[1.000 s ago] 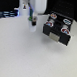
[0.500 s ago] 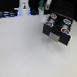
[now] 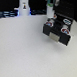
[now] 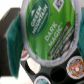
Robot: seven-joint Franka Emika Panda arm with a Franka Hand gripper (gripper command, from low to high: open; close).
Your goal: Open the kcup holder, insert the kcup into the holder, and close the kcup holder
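The kcup holder [image 3: 58,28] is a black box on the white table at the exterior view's upper right, its pale handle facing forward and round pod slots showing on top. My gripper [image 3: 52,12] hangs over the holder's left part. In the wrist view the gripper [image 4: 47,45] is shut on the kcup [image 4: 47,25], whose green lid fills most of the picture. Teal fingers [image 4: 15,42] press on the pod's sides. Below it lie the holder's slots [image 4: 32,66]; some are bare, and some hold pods with reddish lids [image 4: 75,65].
The arm's white base stands at the back on the exterior view's left. The white table [image 3: 26,51] spreads out in front of the holder. Dark equipment lines the far edge.
The arm has carried the kcup toward the exterior view's right, from near the middle of the back edge to above the holder.
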